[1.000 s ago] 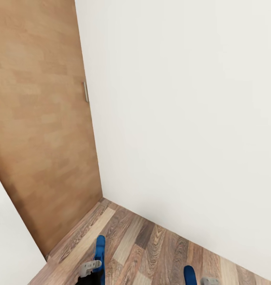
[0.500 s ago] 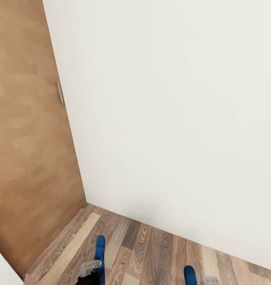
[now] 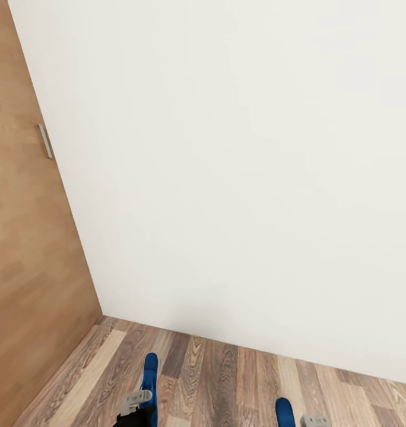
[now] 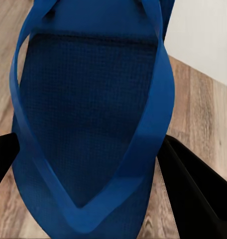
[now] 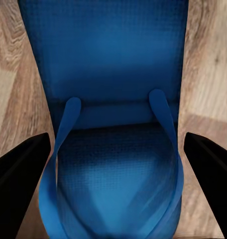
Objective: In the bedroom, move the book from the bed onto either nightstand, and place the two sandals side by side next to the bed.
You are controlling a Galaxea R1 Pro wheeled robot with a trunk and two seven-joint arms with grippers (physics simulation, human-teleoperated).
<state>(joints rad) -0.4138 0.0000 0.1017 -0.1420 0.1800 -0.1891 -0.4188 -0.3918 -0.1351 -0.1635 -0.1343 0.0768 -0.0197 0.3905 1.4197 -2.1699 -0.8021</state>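
Note:
Each gripper carries one bright blue sandal above the wood-plank floor. In the head view the left sandal [image 3: 150, 370] sticks up at the bottom edge, with my left gripper [image 3: 135, 406] shut on it. The right sandal [image 3: 284, 410] pokes up beside my right gripper [image 3: 313, 421]. In the left wrist view the sandal [image 4: 88, 99] sits between the black fingers [image 4: 193, 189] of my left gripper [image 4: 93, 174]. The right wrist view shows the other sandal [image 5: 113, 74] clamped in my right gripper [image 5: 113, 174], between its fingers [image 5: 19, 169]. The bed, the book and the nightstand are out of view.
A plain white wall [image 3: 238, 178] stands close ahead. At the left is a light wooden door [image 3: 25, 249] with a small metal handle [image 3: 46, 141]. A strip of grey-brown plank floor [image 3: 227, 379] runs along the wall's foot.
The camera has swung to the right, so the door and its handle have slid left in the picture and more white wall shows. Both sandals stay held in the same spots.

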